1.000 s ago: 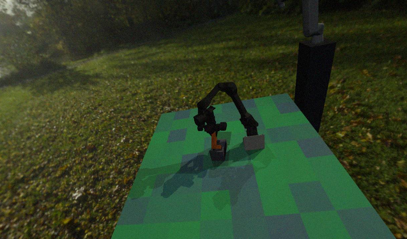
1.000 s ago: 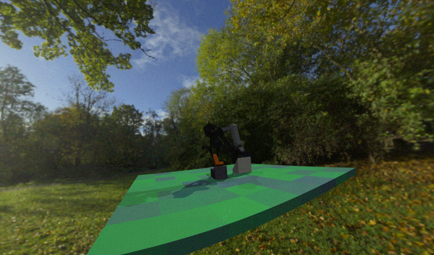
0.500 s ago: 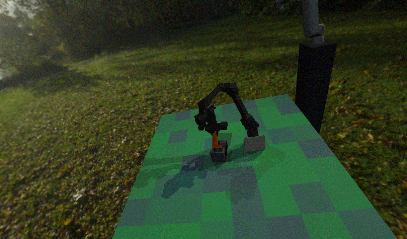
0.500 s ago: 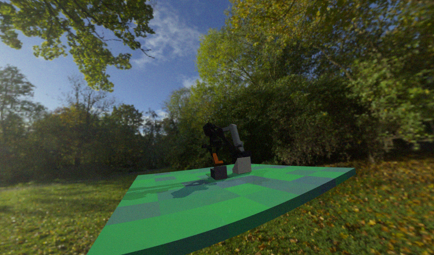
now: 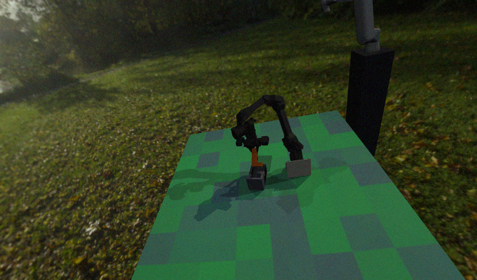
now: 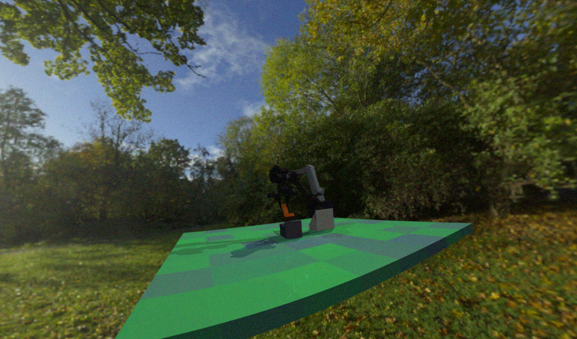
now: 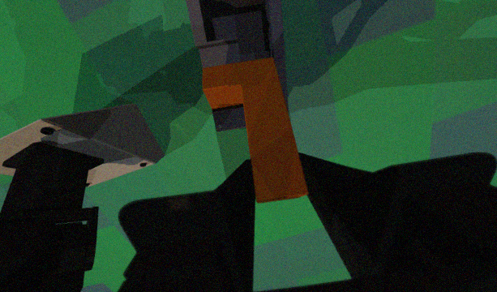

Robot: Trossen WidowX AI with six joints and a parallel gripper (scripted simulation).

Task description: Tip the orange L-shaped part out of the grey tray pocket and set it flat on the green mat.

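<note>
The orange L-shaped part [image 5: 255, 159] [image 6: 284, 210] [image 7: 268, 122] hangs steeply tilted, its long arm up and its L-shaped end down. My gripper [image 5: 255, 149] [image 6: 283, 205] [image 7: 272, 162] is shut on the upper end of the long arm. In the exterior view a small gap shows between the part and the grey tray [image 5: 255, 184] [image 6: 291, 230] [image 7: 219, 56] below it. The tray's pocket is open and holds no part. The green mat [image 5: 268, 161] [image 7: 233, 151] lies beside the tray, partly hidden behind it in the top view and behind the part and a finger in the wrist view.
The arm's pale base block [image 5: 298, 168] [image 6: 323, 220] [image 7: 13, 142] stands to the right of the tray in the top and exterior views. The green and grey-blue checkered table [image 5: 254, 240] [image 6: 273, 294] carries everything. A dark pillar [image 5: 369, 97] with a grey arm stands beyond the table's right edge.
</note>
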